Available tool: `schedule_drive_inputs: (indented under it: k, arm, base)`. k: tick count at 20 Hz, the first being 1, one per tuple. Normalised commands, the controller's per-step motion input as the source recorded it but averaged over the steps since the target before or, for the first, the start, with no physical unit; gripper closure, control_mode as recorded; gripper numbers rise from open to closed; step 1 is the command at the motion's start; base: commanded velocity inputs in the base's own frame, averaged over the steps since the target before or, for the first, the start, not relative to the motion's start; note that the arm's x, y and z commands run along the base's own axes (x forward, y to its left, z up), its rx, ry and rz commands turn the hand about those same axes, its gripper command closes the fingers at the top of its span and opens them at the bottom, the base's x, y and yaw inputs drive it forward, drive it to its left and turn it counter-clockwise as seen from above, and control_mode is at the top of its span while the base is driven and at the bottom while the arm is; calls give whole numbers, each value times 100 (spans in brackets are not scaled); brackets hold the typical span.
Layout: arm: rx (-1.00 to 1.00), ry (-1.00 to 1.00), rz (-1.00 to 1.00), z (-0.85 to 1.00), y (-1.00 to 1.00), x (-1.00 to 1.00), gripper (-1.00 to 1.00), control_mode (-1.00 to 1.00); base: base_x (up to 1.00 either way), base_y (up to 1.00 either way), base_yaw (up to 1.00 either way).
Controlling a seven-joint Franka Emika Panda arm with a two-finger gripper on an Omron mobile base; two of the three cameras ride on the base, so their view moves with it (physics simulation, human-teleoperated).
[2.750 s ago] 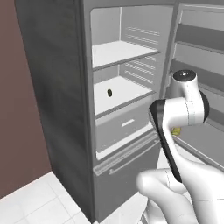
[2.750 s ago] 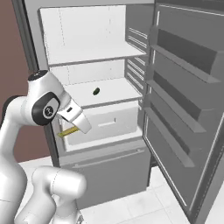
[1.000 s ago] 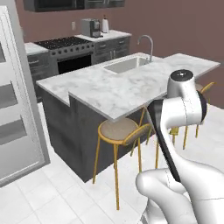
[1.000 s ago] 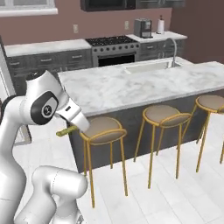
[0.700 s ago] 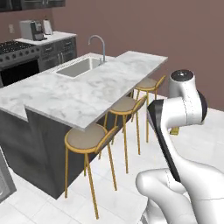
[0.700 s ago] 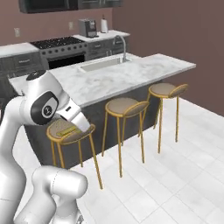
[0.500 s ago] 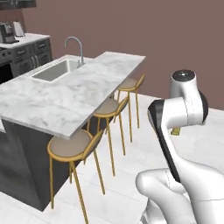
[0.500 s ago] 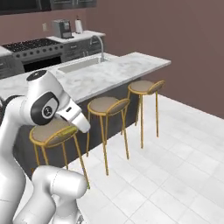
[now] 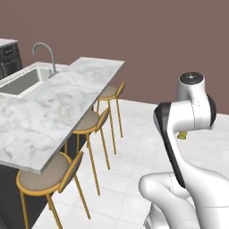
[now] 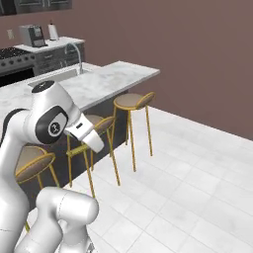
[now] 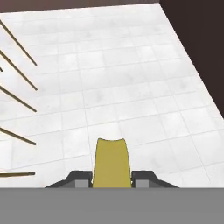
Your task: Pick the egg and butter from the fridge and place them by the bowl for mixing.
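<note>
The butter [image 11: 111, 159], a thin yellow stick, juts out between my gripper's [image 11: 111, 177] two dark fingers [image 11: 78, 177], which are shut on it above the white tiled floor. In the left base view a small yellow end of the butter [image 9: 182, 135] peeks out behind the arm's upper link. The arm is folded close to the base, with the hand [image 10: 87, 134] pointing down and to the right in the right base view. The egg, the fridge and the bowl are out of view.
A marble-topped island [image 9: 53, 112] with a sink [image 9: 20, 81] and a faucet [image 9: 43, 56] runs along the left. Three gold stools [image 9: 91, 120] stand at its side. White tiled floor [image 10: 188, 183] lies open to the right, up to a brown wall [image 10: 197, 59].
The whole scene has swept past as the base turned: the stove end of the island has slid out to the left. The arm keeps its pose, with the butter in the gripper.
</note>
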Motion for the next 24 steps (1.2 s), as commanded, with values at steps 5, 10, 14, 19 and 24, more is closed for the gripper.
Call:
schedule_drive_inputs:
  k: [5, 10, 14, 19, 24]
  arm:
    - [0, 0, 0, 0, 0, 0, 100, 100]
    - [0, 0, 0, 0, 0, 0, 100, 100]
    - [0, 0, 0, 0, 0, 0, 100, 100]
    - [0, 0, 0, 0, 0, 0, 100, 100]
    - [0, 0, 0, 0, 0, 0, 100, 100]
  base:
    - [70, -24, -8]
    - [66, -33, -3]
    - [63, -38, 0]
    - [63, -40, 0]
    - [64, -40, 0]
